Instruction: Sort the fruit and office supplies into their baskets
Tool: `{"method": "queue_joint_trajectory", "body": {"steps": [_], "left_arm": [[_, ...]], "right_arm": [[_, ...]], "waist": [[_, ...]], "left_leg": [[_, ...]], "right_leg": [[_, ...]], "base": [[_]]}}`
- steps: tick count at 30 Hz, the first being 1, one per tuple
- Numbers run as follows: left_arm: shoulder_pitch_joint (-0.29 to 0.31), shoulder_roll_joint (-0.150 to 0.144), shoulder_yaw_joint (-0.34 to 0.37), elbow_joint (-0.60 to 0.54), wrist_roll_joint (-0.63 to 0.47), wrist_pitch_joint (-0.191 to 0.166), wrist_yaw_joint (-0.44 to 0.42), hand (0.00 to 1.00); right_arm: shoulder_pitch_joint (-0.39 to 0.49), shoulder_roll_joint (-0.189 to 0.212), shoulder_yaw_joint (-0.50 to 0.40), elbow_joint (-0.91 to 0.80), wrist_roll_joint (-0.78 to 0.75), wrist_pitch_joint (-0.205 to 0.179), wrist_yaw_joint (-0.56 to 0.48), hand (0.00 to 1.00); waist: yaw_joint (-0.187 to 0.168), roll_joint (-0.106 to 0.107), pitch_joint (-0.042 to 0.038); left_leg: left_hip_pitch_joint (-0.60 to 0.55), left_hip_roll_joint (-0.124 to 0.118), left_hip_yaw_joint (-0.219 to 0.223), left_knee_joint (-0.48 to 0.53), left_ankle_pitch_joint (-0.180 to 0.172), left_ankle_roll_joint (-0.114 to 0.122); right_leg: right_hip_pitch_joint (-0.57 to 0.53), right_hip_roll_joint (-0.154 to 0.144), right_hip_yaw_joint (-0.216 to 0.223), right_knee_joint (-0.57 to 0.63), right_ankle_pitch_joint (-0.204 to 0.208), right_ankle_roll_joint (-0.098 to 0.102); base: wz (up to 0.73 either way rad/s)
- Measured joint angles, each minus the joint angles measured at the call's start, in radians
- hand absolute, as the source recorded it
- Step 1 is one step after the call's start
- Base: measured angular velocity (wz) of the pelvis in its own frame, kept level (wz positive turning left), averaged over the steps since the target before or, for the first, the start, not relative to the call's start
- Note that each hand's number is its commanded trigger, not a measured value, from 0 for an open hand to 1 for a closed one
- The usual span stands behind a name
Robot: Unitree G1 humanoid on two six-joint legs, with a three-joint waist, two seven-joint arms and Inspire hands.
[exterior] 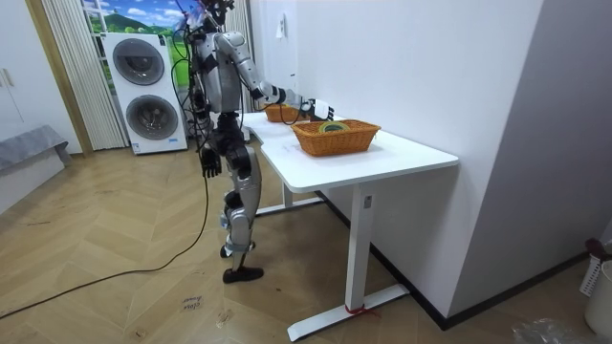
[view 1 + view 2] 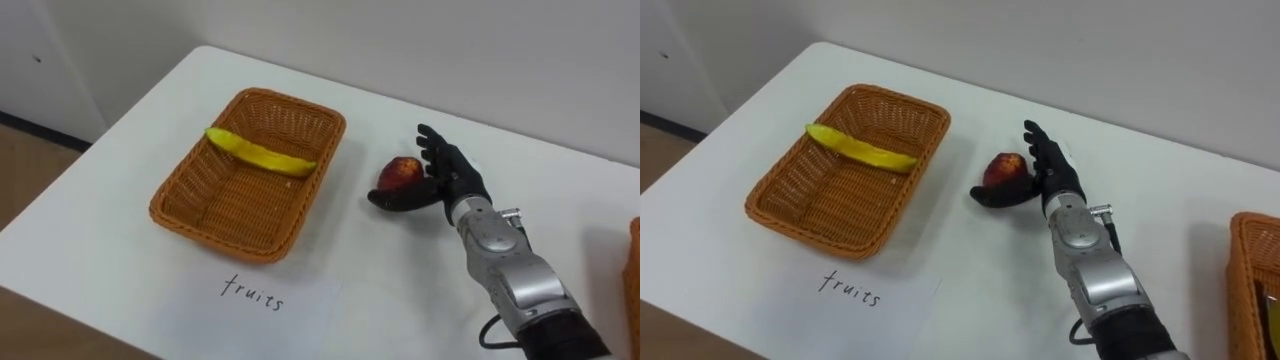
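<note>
A red and yellow apple (image 2: 398, 172) lies on the white table (image 2: 120, 300), just right of the wicker fruit basket (image 2: 180, 215). One banana (image 2: 260, 153) rests across the basket's far end. My right hand (image 2: 450, 172) is open against the apple's right side, fingers straight and pointing away from me, thumb stretched along the table in front of the fruit. In the room view I stand at the table's long side, right arm reaching over it, and my left hand (image 1: 209, 162) hangs down by my hip.
A paper label (image 2: 255, 292) lies in front of the fruit basket. A second wicker basket (image 2: 1250, 270) stands at the table's right end, holding a roll of tape (image 1: 333, 125). A wall runs behind the table. Two stacked washing machines (image 1: 148, 91) stand behind me.
</note>
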Motion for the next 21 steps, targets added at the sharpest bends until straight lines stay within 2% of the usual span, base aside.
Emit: {"method": "queue_joint_trajectory", "body": {"steps": [6,21], "left_arm": [[0.0,0.0,0.0,0.0,0.0,0.0,0.013,0.0],[0.0,-0.001,0.0,0.002,0.0,0.001,0.016,0.0]], "right_arm": [[0.0,0.0,0.0,0.0,-0.034,0.0,0.0,0.0],[0.0,0.001,0.0,0.034,-0.078,0.0,0.002,0.0]], "waist": [[-0.002,0.002,-0.0004],[0.002,0.008,-0.0053]], "left_leg": [[0.002,-0.003,-0.015,0.003,0.0,0.0],[0.004,-0.003,-0.016,0.01,0.0,0.0]], "right_leg": [[0.009,-0.001,-0.013,-0.001,-0.001,0.001],[0.017,-0.001,-0.016,-0.001,-0.001,0.001]], "base": [[0.08],[0.0]]}}
